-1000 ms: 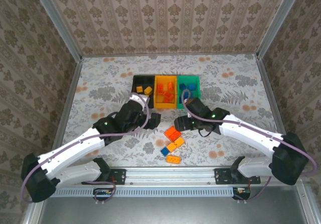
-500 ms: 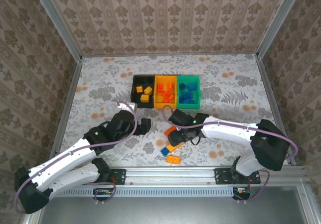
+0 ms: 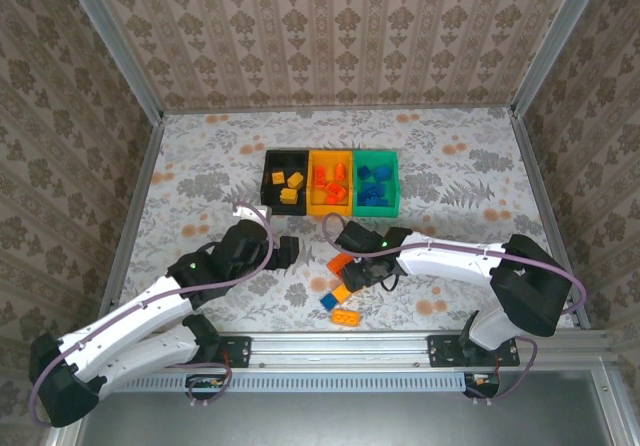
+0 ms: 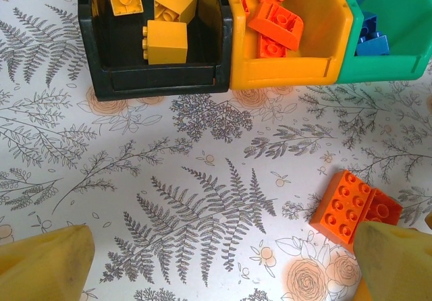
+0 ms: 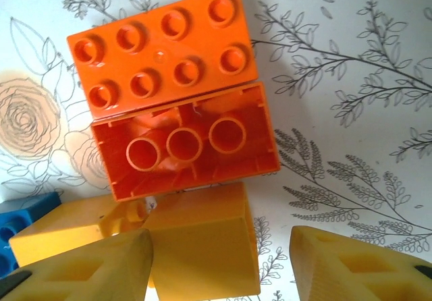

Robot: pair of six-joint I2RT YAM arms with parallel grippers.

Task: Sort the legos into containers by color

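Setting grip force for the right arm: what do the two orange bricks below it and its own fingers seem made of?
Studs-up orange brick: hard moulded plastic, smooth, slightly glossy, crisp studs. Upturned orange brick: same plastic, thin walls and hollow tubes. Right fingers: matte yellow, faintly grainy, possibly printed plastic or rubber; the look leaves that open.

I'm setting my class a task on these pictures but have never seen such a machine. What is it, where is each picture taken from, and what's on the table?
The left arm and right arm are robots over a floral table. One picture looks down from above; the others come from a camera on each wrist. Three joined plastic bins, black, orange-yellow, green, hold sorted toy bricks. Both pairs of jaws are open, holding nothing; the right ones straddle a loose yellow brick.
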